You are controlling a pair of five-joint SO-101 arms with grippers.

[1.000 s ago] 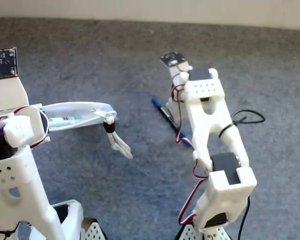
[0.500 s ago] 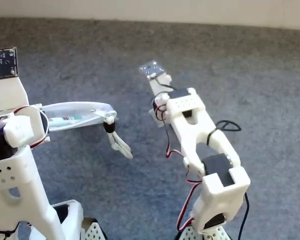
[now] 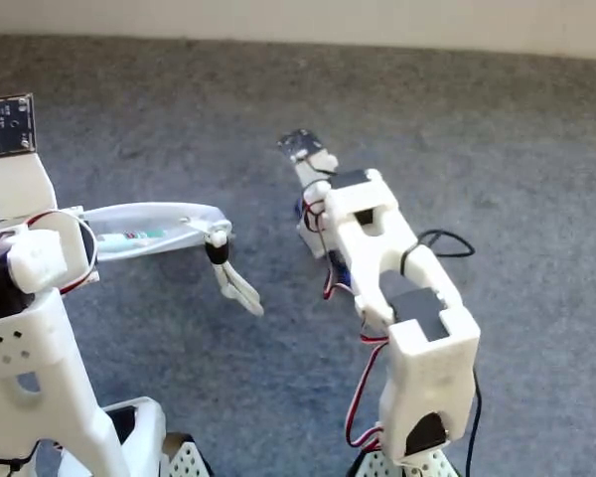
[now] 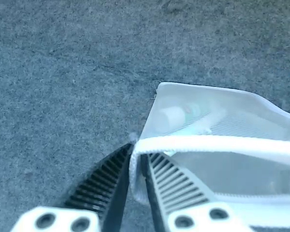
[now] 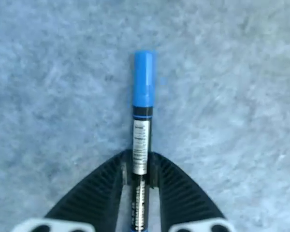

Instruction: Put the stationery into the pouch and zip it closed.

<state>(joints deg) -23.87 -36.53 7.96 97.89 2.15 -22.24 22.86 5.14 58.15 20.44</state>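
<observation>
A translucent white pouch (image 3: 164, 227) hangs in the air at the left, and my left gripper (image 4: 135, 169) is shut on its rim (image 4: 183, 144). Its mouth gapes open, and a white and green item (image 4: 176, 116) lies inside. A white strap (image 3: 236, 286) dangles from the black zipper pull at the pouch's right end. My right gripper (image 5: 140, 169) is shut on a pen with a blue cap (image 5: 144, 79), low over the carpet. In the high view the right gripper (image 3: 313, 224) sits to the right of the pouch, and the arm hides most of the pen.
Grey carpet (image 3: 497, 149) covers the whole work surface. The bases of both arms stand along the near edge. A black cable (image 3: 447, 243) loops beside the right arm.
The right arm swung left and lowered over the pen, which lay free on the carpet before; its fingers now hold the pen. The left arm and the pouch stayed still.
</observation>
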